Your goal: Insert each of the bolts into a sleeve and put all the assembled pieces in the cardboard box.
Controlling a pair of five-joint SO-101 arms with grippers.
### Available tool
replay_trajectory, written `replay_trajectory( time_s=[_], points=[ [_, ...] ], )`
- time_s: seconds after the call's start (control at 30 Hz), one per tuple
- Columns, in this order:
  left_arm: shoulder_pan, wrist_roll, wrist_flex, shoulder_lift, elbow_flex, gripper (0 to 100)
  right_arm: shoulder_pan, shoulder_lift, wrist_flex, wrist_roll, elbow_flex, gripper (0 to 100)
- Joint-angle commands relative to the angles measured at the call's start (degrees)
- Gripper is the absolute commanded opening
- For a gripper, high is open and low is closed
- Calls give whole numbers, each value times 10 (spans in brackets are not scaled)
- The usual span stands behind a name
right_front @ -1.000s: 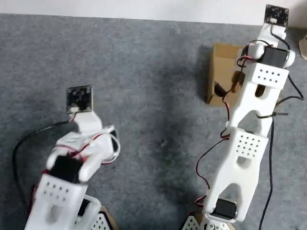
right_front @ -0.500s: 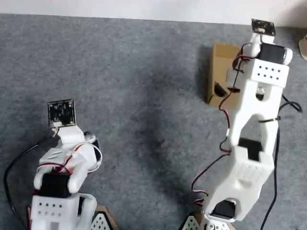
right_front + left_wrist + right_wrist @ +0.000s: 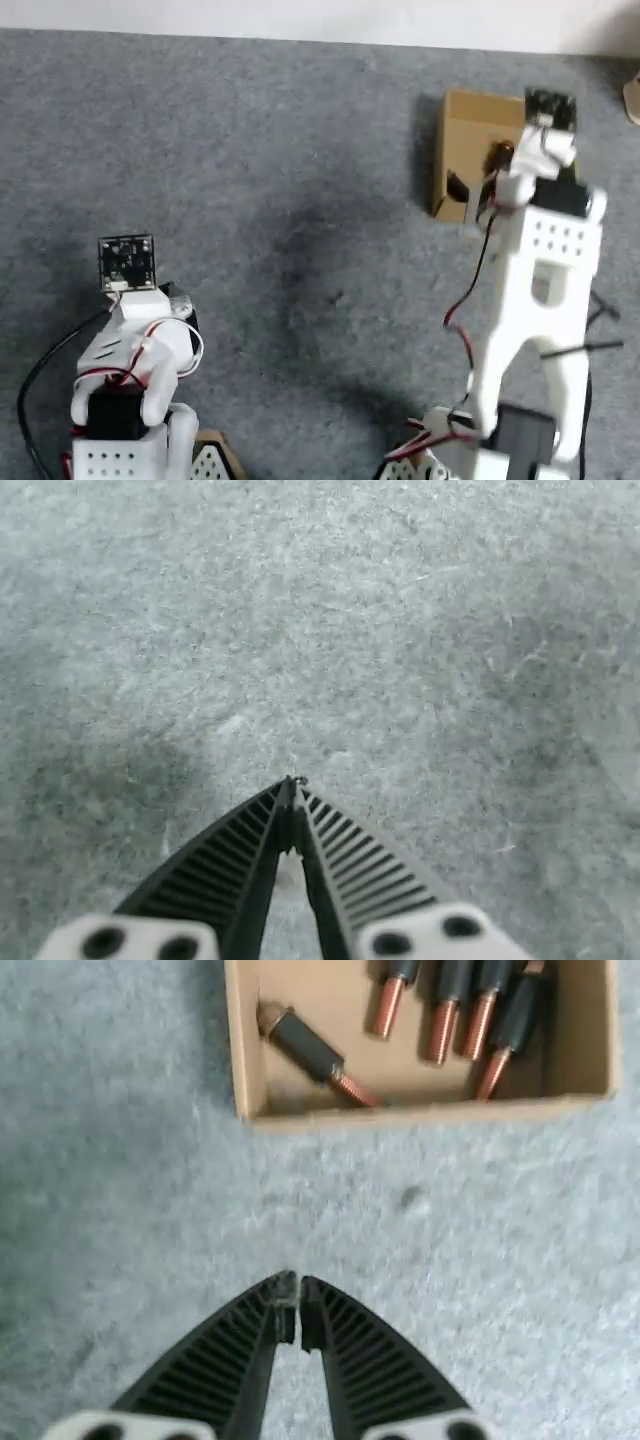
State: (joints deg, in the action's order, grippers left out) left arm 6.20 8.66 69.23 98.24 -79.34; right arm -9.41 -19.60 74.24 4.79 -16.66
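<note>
While the right arm (image 3: 540, 270) stands beside the cardboard box (image 3: 462, 140) at the far right of the grey tabletop (image 3: 300, 150) in the high view, the left arm (image 3: 135, 345) sits folded near its base, well apart. From the left wrist, the left claw (image 3: 292, 792) is pinched together on nothing, over grey felt. From the right wrist, the right claw (image 3: 292, 1298) is likewise together and empty, near the box's front wall. Inside lie five assembled pieces: one (image 3: 300, 1045) slantwise, four (image 3: 450, 1000) side by side. The boxing step looks finished, so the next move probably calls only for parking both arms.
</note>
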Motion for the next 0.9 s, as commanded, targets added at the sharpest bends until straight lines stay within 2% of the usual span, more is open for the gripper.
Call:
replay_trajectory(
  time_s=[0.0,0.47,0.57,0.7,0.87],
  points=[
    [4,-6,9,56,-12,6,4,-88,-49,6,-95,5],
    [7,-6,32,65,-75,6,4,-258,-175,29,-394,5],
    [30,-7,30,65,-100,6,3,-297,-185,29,-438,5],
    [73,-77,31,65,-131,6,3,-361,-185,29,-494,5],
    [114,-78,31,65,-175,6,3,-469,-185,29,-576,5]
  ],
)
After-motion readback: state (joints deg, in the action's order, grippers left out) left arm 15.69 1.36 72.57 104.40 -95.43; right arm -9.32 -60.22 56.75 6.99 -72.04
